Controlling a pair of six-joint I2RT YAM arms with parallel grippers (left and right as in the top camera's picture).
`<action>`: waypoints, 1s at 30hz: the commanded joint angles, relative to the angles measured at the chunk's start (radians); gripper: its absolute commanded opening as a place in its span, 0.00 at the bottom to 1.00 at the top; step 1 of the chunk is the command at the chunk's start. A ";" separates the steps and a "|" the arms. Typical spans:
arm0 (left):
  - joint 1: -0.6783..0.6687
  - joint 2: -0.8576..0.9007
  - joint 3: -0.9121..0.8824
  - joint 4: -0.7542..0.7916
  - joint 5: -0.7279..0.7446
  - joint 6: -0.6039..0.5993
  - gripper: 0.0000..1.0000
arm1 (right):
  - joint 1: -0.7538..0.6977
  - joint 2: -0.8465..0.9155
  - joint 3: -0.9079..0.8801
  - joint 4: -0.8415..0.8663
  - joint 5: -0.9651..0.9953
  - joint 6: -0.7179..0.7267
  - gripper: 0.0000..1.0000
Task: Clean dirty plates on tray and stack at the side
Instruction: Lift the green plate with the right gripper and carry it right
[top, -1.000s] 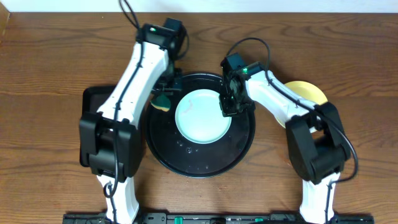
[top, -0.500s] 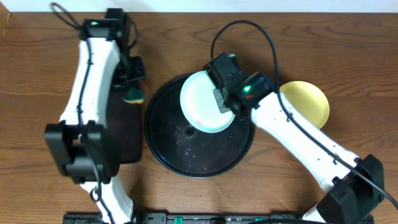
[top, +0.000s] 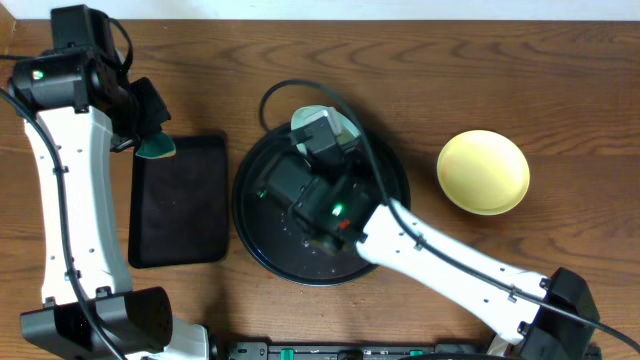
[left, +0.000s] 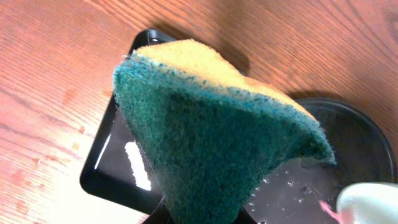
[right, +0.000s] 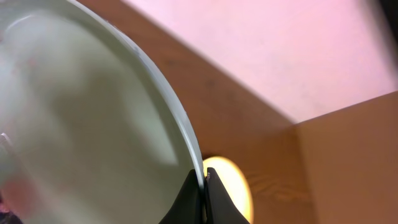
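Across the round tray (top: 262, 250) the right arm (top: 450, 262) reaches, right gripper (right: 203, 186) clamped on a tilted mint plate (right: 93, 112); left gripper (top: 150, 136) pinches a sponge (left: 211, 137) by the rectangular tray (top: 180, 215).

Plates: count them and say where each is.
2. One yellow plate sits on the table right of the tray; one mint plate is held by the right gripper over the tray. The arm may hide another.

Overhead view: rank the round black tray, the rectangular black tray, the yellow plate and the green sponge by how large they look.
1. round black tray, partly covered, yet clearly largest
2. rectangular black tray
3. yellow plate
4. green sponge, smallest even though held up nearer the camera
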 joint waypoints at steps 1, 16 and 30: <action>0.017 0.006 -0.003 -0.002 0.006 0.009 0.07 | 0.042 -0.017 0.013 0.007 0.255 0.023 0.01; 0.021 0.007 -0.014 -0.002 -0.003 0.009 0.08 | 0.071 -0.017 0.013 0.017 0.275 0.060 0.01; 0.021 0.008 -0.062 -0.034 -0.036 0.011 0.07 | -0.307 -0.026 0.013 -0.008 -0.818 0.019 0.01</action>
